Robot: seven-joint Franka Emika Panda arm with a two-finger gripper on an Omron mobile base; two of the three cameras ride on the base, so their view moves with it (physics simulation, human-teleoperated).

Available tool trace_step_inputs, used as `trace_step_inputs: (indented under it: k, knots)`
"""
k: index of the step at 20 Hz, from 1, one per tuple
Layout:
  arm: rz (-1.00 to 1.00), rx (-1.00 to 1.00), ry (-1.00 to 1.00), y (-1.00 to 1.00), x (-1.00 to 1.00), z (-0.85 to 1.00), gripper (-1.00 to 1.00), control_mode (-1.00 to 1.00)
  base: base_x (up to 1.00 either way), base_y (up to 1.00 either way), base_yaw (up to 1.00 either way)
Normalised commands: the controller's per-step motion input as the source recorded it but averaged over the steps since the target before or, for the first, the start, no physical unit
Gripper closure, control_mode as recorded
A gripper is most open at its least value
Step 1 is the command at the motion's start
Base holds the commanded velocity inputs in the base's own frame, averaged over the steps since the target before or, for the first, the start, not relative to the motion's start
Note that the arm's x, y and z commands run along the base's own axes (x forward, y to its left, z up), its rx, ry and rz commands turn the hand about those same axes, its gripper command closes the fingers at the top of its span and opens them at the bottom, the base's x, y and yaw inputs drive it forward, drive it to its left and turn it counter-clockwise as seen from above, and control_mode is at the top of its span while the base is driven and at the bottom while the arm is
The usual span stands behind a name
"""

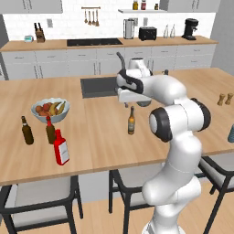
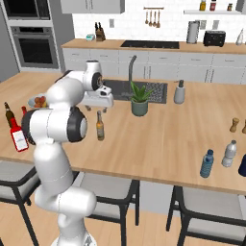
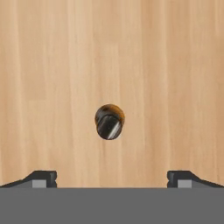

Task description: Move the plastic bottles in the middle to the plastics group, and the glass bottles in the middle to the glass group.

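Note:
The slim amber glass bottle (image 1: 131, 121) (image 2: 100, 126) stands upright in the middle of the wooden island. My gripper (image 1: 127, 101) (image 2: 102, 106) hangs directly above it, open, holding nothing. In the hand view I look straight down on the amber bottle's cap (image 3: 109, 121), which sits between and a little ahead of the wide-apart fingertips (image 3: 41, 178). The red white-labelled glass bottle (image 1: 61, 147) (image 2: 19, 137) stands at the left, beside the glass group's plain dark bottle (image 1: 27, 130) and red-topped dark bottle (image 1: 50, 130). A pale translucent plastic bottle (image 2: 229, 153) stands at the right front next to a blue bottle (image 2: 207, 163).
A fruit bowl (image 1: 50, 109) sits behind the dark bottles. The sink (image 1: 98, 87) with its faucet and a potted plant (image 2: 140, 101) lie beyond the gripper. Salt and pepper shakers (image 1: 225, 98) stand far right. Stools (image 1: 41, 201) line the island's near edge.

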Motion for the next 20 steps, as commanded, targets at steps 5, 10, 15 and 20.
trace_step_inputs:
  k: [5,10,15,20]
  knots:
    - [0.0,0.0,0.0,0.0,0.22,-0.23,-1.0,-1.0,0.0,0.0,0.0]
    - [-0.04,0.0,0.03,0.04,0.19,-0.22,-1.0,-1.0,0.0,0.0,0.0]
    - [-0.05,0.0,0.02,0.04,0.2,-0.21,-1.0,-1.0,0.0,0.0,0.0]
    - [-0.05,0.0,0.01,0.0,0.15,-0.16,-1.0,-1.0,0.0,0.0,0.0]
